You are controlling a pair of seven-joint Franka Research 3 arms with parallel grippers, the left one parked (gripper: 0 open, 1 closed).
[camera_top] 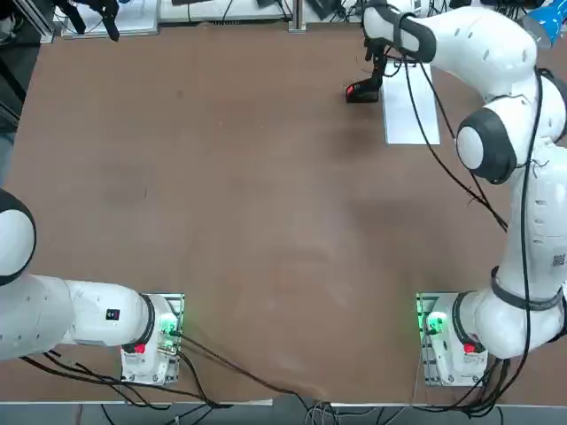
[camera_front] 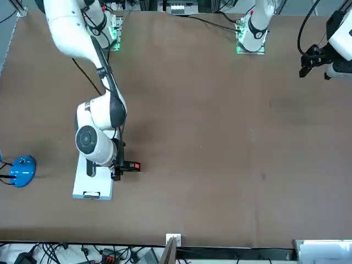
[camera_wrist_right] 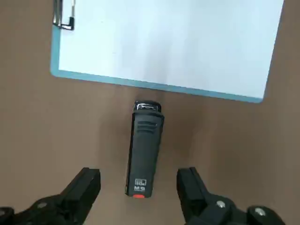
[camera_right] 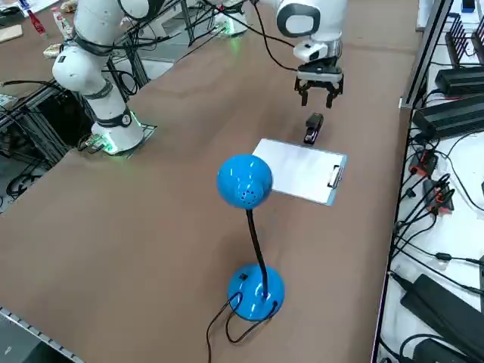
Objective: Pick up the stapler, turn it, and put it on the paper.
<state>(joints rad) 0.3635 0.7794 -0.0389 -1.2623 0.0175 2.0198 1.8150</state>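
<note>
Over the stapler, partly hidden from overhead, the right tool, fingers wide apart.

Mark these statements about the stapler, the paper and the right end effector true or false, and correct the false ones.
1. The small black plastic stapler rests on the white rectangular paper. False: it lies on the brown table, beside the paper.
2. The right end effector is open above the table, near the stapler. True.
3. The stapler's red mark is at its end nearer the paper. False: it is at the farther end.
4. The stapler is ungripped. True.
</note>
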